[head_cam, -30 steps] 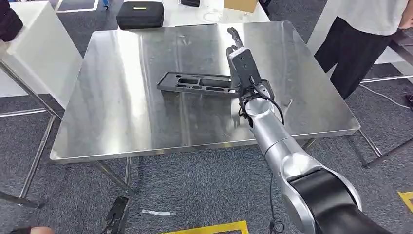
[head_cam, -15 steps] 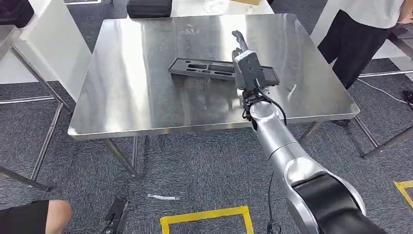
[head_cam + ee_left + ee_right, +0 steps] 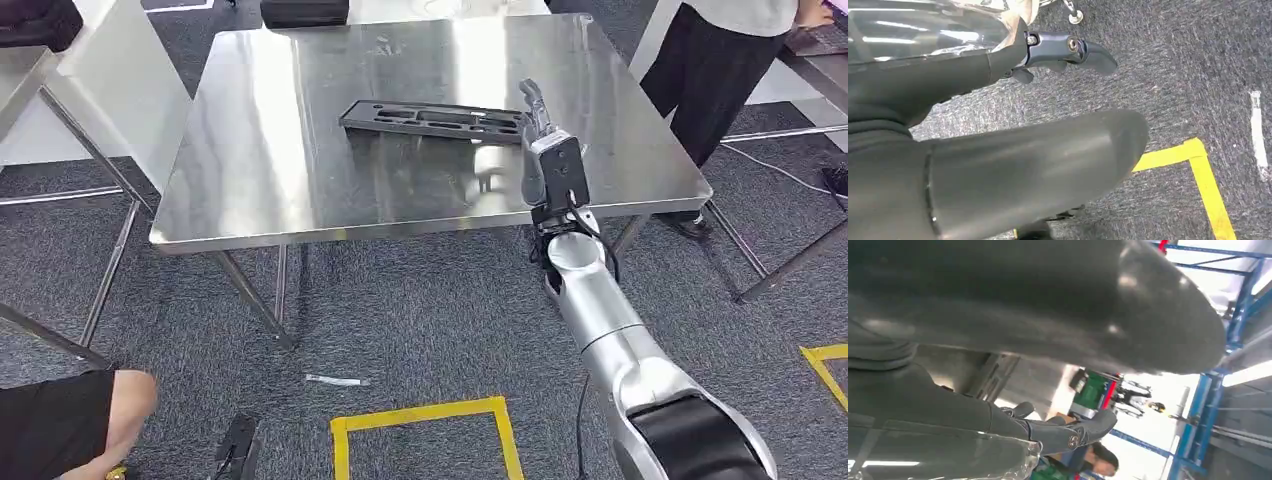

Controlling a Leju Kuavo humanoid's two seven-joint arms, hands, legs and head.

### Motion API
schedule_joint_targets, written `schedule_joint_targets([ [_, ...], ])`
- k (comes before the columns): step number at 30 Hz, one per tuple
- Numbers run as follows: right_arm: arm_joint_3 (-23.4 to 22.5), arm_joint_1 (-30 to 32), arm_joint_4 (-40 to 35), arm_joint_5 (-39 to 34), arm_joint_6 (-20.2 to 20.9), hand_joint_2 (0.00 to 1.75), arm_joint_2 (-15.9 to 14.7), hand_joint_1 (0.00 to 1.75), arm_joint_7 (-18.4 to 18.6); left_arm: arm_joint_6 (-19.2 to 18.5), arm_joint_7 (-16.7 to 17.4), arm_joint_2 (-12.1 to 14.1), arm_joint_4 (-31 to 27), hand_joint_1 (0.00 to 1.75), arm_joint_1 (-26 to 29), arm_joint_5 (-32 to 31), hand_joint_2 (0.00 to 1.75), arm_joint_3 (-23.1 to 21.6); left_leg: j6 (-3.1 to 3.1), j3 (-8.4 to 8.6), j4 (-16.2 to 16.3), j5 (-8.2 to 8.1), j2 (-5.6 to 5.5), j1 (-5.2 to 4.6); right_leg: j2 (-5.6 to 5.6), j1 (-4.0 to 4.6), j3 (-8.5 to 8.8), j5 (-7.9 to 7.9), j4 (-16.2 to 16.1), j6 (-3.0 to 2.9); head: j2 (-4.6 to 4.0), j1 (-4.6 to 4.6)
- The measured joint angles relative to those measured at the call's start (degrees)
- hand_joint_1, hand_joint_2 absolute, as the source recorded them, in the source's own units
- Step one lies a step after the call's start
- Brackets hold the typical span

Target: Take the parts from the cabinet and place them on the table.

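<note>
Since the dark part tray (image 3: 432, 119) already lies flat on the steel desk (image 3: 300, 190), toward its far middle, the step in hand looks to me like the release and withdrawal, and doing it well means leaving the tray undisturbed. The right hand (image 3: 548, 150) is raised just beside the tray's right end, its fingers pointing up and away from the robot; from the head view I cannot tell whether a fingertip touches the tray's end or merely stands close to it. The hand seems to hold nothing, with fingers extended rather than curled, and the right wrist view agrees: the dark fingers (image 3: 1068, 432) reach out with nothing between them and the thick thumb. If any contact remains, I would let the fingers spread fully before the arm moves, then draw the hand straight back toward the near edge, not sideways, so it does not drag or spin the tray. The right arm reaches up over the near edge of the desk, forearm nearly straight, wrist upright. The left hand (image 3: 1068, 50) hangs low over grey carpet near yellow floor tape (image 3: 1198, 170), its fingers loosely extended and holding nothing. A person in dark trousers (image 3: 715, 70) stands by the far right corner of the desk, so a clean, narrow retreat is wise.
</note>
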Motion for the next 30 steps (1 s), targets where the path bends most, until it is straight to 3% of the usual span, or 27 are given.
schedule_joint_targets([
  [2, 0.00, 0.04, -0.26, -0.02, 0.04, 0.00, -0.17, 0.00, -0.02, 0.00, -0.04, -0.02, -0.11, 0.00, 0.07, 0.00, 0.00, 0.00, 0.67, -0.43, -0.12, 0.30, -0.09, -0.51, -0.15, -0.28, -0.24, 1.17, -0.41, 0.87, 0.02, -0.09],
  [3, -0.02, 0.30, -0.44, -0.24, 0.04, 0.00, -0.24, 0.00, 0.04, 0.00, -0.04, -0.04, -0.11, 0.00, 0.11, 0.00, 0.00, 0.00, 1.33, -0.68, -0.32, 0.82, -0.06, -0.59, -0.15, -0.25, -0.25, 1.66, -0.66, 1.27, 0.00, -0.07],
  [4, -0.30, 0.63, -0.67, -0.52, 0.04, 0.00, -0.74, 0.00, 0.04, 0.11, -0.04, -0.13, -0.13, 0.00, 0.17, 0.00, 0.00, 0.00, 2.24, -0.95, -0.94, 1.77, 0.20, 0.07, -0.16, 0.06, -0.74, 1.38, -0.46, 1.64, 0.02, -0.08],
  [6, -1.09, 1.65, -1.66, -1.38, 0.04, 0.00, -1.20, 0.00, 0.22, 0.50, -0.07, -0.07, -0.31, 0.00, 0.13, 0.00, 0.00, 0.00, 3.11, -2.41, -1.04, 3.17, 0.28, 0.00, 0.18, -0.28, -2.53, -3.83, 3.75, 0.70, 0.02, 0.09],
  [7, -1.86, 2.57, -2.45, -2.28, 0.22, 0.00, -1.79, 0.00, 0.31, 0.61, -0.09, -0.18, -0.33, 0.00, 0.23, 0.02, 0.00, 0.00, 3.17, -3.47, -1.04, 4.00, 0.22, -0.02, 0.36, -0.32, -3.70, -7.38, 9.04, 0.38, 0.02, 0.06],
  [8, -2.52, 3.37, -2.86, -3.04, 0.66, 0.00, -2.14, 0.00, 0.31, 0.68, -0.09, -0.17, -0.35, 0.00, 0.37, 0.02, 0.00, 0.00, 3.21, -4.42, -1.01, 4.71, 0.19, -0.02, 0.42, -0.32, -4.64, -9.50, 13.45, 0.48, 0.02, 0.06],
  [9, -3.33, 4.31, -3.08, -3.94, 1.23, 0.00, -2.58, 0.00, 0.26, 0.72, -0.13, -0.17, -0.37, 0.00, 0.54, 0.02, 0.00, 0.00, 3.15, -5.32, -1.00, 5.47, 0.18, -0.02, 0.42, -0.33, -5.03, -10.20, 16.74, 0.94, 0.02, 0.06],
  [10, -4.38, 5.42, -3.10, -5.10, 2.10, 0.00, -3.04, 0.00, -0.24, 0.79, -0.20, -0.15, -0.41, 0.00, 0.74, 0.22, 0.00, 0.02, 3.09, -6.31, -0.99, 6.20, 0.20, 0.00, 0.42, -0.38, -4.38, -9.41, 17.96, 1.59, 0.02, 0.06],
  [12, -6.42, 7.38, -2.93, -6.53, 3.39, 0.00, -3.45, 0.00, -1.42, 0.85, -0.30, -0.15, -0.59, 0.00, 1.06, 0.63, 0.00, 0.07, 2.74, -8.15, -0.96, 7.70, 0.22, 0.03, 0.41, -0.55, -0.07, -5.92, 13.89, 2.99, 0.00, 0.06],
  [13, -7.30, 8.01, -2.73, -6.75, 3.76, 0.00, -3.50, 0.00, -2.04, 0.92, -0.44, -0.15, -0.61, 0.00, 1.10, 0.92, 0.00, 0.09, 2.49, -9.02, -0.96, 8.39, 0.22, 0.03, 0.41, -0.59, 3.31, -5.22, 9.55, 3.06, 0.02, 0.06],
  [14, -8.37, 8.37, -1.86, -7.19, 3.98, 0.00, -3.50, 0.00, -3.40, 0.98, -0.63, -0.07, -0.76, 0.00, 1.13, 1.09, 0.00, 0.13, 2.07, -9.47, -0.83, 9.16, 0.22, -0.06, 0.51, -0.59, 7.85, -7.44, 3.05, 2.33, 0.02, 0.04],
  [15, -8.90, 8.71, -0.91, -7.19, 4.09, 0.00, -3.43, 0.00, -4.29, 1.09, -0.85, -0.07, -0.87, 0.00, 1.16, 1.27, 0.00, 0.15, 1.71, -9.82, -0.82, 9.67, 0.25, -0.23, 0.65, 0.04, 10.98, -9.26, -1.56, 1.66, 0.00, 0.06],
  [18, -10.62, 10.44, 6.67, -6.15, 0.89, 0.00, -2.95, 0.00, -5.98, 1.46, -1.48, 0.09, -0.87, 0.00, 1.42, 2.97, 0.00, 0.52, 0.67, -9.38, -1.93, 11.63, 0.37, 0.03, 0.72, 0.76, 9.83, -8.55, -1.43, 0.52, 0.02, -0.07],
  [19, -10.95, 11.15, 9.59, -5.79, -0.71, 0.00, -2.58, 0.00, -6.58, 1.71, -1.82, 0.24, -0.87, 0.00, 1.71, 3.32, 0.00, 0.85, 0.23, -9.70, -2.15, 11.81, 0.17, 0.17, 0.46, -0.20, 9.40, -7.62, -1.72, -0.31, 0.02, 0.04],
  [21, -11.56, 12.71, 15.01, -5.10, -3.97, 0.00, -1.59, 0.00, -7.21, 2.03, -2.51, 0.48, -0.87, 0.00, 2.42, 4.29, 0.00, 1.40, -0.12, -11.23, 1.54, 5.03, 0.26, 0.41, 0.25, -0.31, 8.31, -6.08, -1.72, -1.58, 0.00, -0.13],
  [22, -11.85, 13.53, 17.45, -4.52, -5.82, 0.00, -1.00, 0.00, -6.73, 2.27, -2.97, 0.50, -0.87, 0.00, 2.71, 4.77, 0.00, 1.68, -0.31, -12.18, 5.73, 0.98, 0.19, 0.47, 0.26, -0.24, 7.36, -5.25, -1.68, -1.89, 0.00, -0.13],
  [23, -11.96, 14.50, 19.97, -3.76, -7.79, 0.00, -0.57, 0.00, -5.50, 2.54, -3.32, 0.55, -0.85, 0.00, 2.92, 5.25, 0.00, 1.92, -0.50, -13.12, 10.44, -1.92, 0.18, 0.46, 0.26, -0.12, 6.40, -4.51, -1.60, -1.97, 0.02, -0.13],
  [24, -11.96, 15.56, 22.37, -2.90, -9.82, 0.00, -0.09, 0.00, -3.64, 2.82, -3.74, 0.59, -0.85, 0.00, 3.16, 5.68, 0.00, 2.21, -0.66, -13.58, 14.46, -2.99, 0.20, 0.48, 0.23, 0.00, 5.47, -3.79, -1.55, -1.96, 0.02, -0.15],
  [25, -11.96, 16.45, 24.34, -2.47, -11.01, 0.00, 0.15, 0.00, -1.46, 3.04, -4.04, 0.59, -0.85, 0.00, 3.40, 6.25, 0.00, 2.58, -0.69, -13.39, 16.34, -2.38, 0.21, 0.48, 0.18, 0.09, 4.78, -3.31, -1.51, -1.88, 0.02, -0.13],
  [26, -12.07, 17.76, 26.59, -1.43, -13.05, 0.00, 0.46, 0.00, 1.71, 3.30, -4.43, 0.59, -0.83, 0.00, 3.72, 6.99, 0.00, 2.93, -0.66, -12.09, 16.70, -0.10, 0.21, 0.48, 0.07, 0.14, 3.73, -2.68, -1.33, -1.72, 0.02, -0.13],
  [27, -12.04, 18.78, 28.10, 0.14, -15.82, 0.00, 0.81, 0.00, 4.03, 3.67, -4.77, 0.59, -0.83, 0.00, 4.01, 7.41, 0.00, 3.21, -0.51, -9.84, 14.94, 2.13, 0.22, 0.48, -0.06, 0.16, 2.73, -2.15, -0.98, -1.61, 0.02, -0.15],
  [28, -11.93, 19.64, 29.60, 1.76, -18.63, 0.00, 1.18, 0.00, 6.26, 3.87, -5.07, 0.57, -0.83, 0.00, 4.12, 7.76, 0.00, 3.50, -0.21, -6.40, 11.28, 3.09, 0.20, 0.47, -0.05, 0.16, 1.80, -1.73, -0.62, -1.39, 0.02, -0.15],
  [29, -11.74, 20.29, 30.85, 2.78, -20.03, 0.00, 1.53, 0.00, 7.57, 4.02, -5.20, 0.55, -0.85, 0.00, 4.06, 7.91, 0.00, 3.65, 0.13, -2.35, 6.56, 1.94, 0.12, 0.47, -0.02, 0.13, 1.26, -1.34, -0.28, -1.20, 0.00, -0.15],
  [30, -11.63, 21.04, 31.54, 3.19, -20.59, 0.00, 1.95, 0.00, 8.22, 4.07, -5.22, 0.59, -1.07, 0.00, 3.92, 8.02, 0.00, 3.76, 0.47, 1.48, 0.78, -1.05, 0.11, 0.13, 0.03, 0.56, 0.58, -0.90, 0.02, -0.68, 0.02, -0.15],
])
